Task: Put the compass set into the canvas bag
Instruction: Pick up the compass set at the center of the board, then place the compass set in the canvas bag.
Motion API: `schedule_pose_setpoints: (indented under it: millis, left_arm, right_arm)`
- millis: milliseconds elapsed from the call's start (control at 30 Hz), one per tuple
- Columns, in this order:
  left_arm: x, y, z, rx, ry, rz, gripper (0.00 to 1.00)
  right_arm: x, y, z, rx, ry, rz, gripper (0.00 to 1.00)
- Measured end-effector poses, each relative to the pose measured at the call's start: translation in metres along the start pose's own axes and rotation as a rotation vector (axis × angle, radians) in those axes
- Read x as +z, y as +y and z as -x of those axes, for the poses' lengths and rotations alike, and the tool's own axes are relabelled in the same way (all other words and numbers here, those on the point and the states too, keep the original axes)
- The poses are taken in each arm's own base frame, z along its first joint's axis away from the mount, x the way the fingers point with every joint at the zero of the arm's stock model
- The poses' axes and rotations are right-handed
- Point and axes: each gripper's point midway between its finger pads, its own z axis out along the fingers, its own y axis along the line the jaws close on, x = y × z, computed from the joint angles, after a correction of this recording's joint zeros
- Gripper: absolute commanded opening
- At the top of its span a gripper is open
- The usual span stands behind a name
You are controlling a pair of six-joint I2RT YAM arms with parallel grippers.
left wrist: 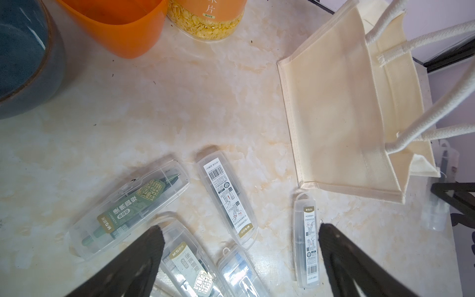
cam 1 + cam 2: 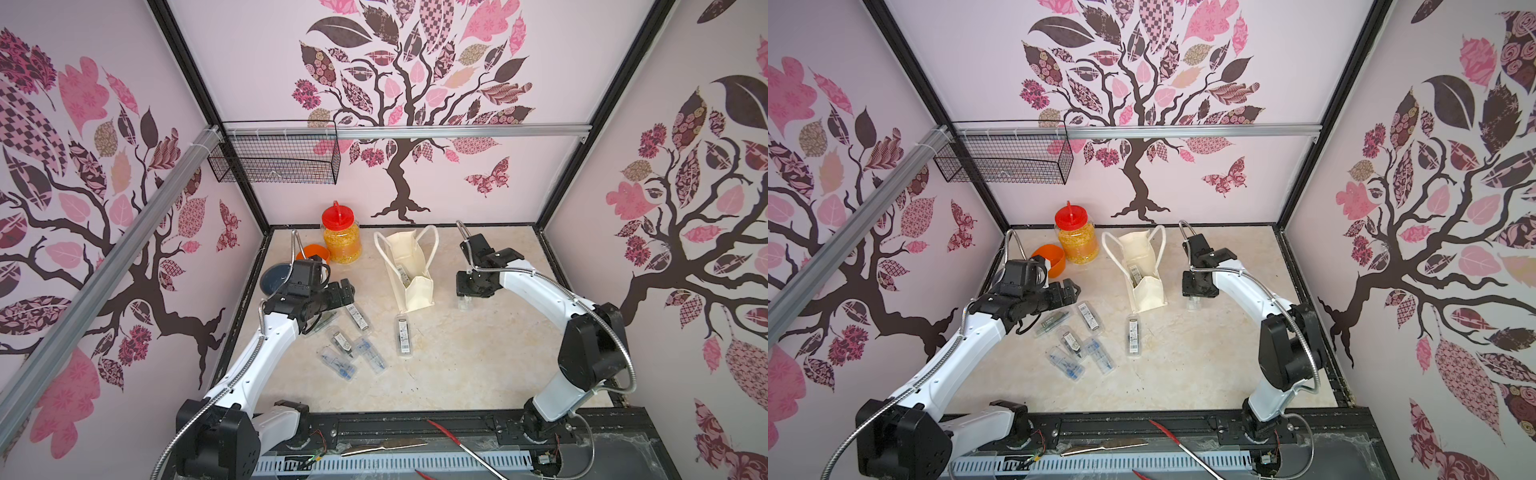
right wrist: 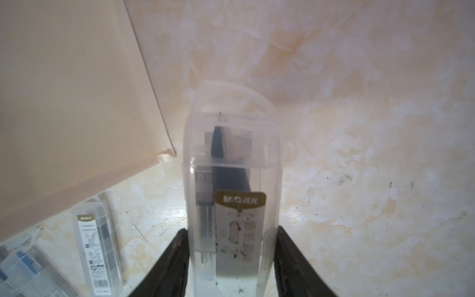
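The cream canvas bag stands open at mid-table, and one clear compass set case sticks up inside it. My right gripper is shut on another clear compass set, which hangs end-down just right of the bag's base. Whether it touches the table I cannot tell. Several more compass sets lie flat left of and in front of the bag. My left gripper hovers open above them, holding nothing.
A red-lidded jar, an orange cup and a blue bowl stand at the back left, close to my left arm. A wire basket hangs on the back wall. Red-handled tools lie on the front ledge.
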Motion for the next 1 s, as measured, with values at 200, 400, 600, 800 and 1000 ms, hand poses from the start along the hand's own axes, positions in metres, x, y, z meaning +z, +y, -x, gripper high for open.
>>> schedule_pose_setpoints:
  millis: [200,400,600,800,1000]
  left_arm:
    - [0.0,0.0,0.0,-0.003,0.001,-0.002,0.98]
    - [-0.001,-0.001,0.0,-0.01,0.0,-0.007,0.98]
    - [-0.002,-0.002,0.0,-0.011,-0.002,-0.009,0.98]
    - [-0.005,-0.002,0.001,-0.011,-0.008,-0.011,0.98]
    - [-0.006,0.0,0.001,-0.011,-0.01,-0.001,0.98]
  right_arm:
    - [-0.081,0.018,0.06,-0.026,-0.24,0.084,0.51]
    - [-0.151,0.051,0.104,-0.082,-0.434,0.197,0.52]
    - [-0.18,0.115,0.119,-0.206,-0.513,0.325,0.52]
    - [-0.134,0.157,0.115,-0.286,-0.435,0.335,0.51]
    - [-0.073,0.174,0.098,-0.342,-0.322,0.291,0.51]
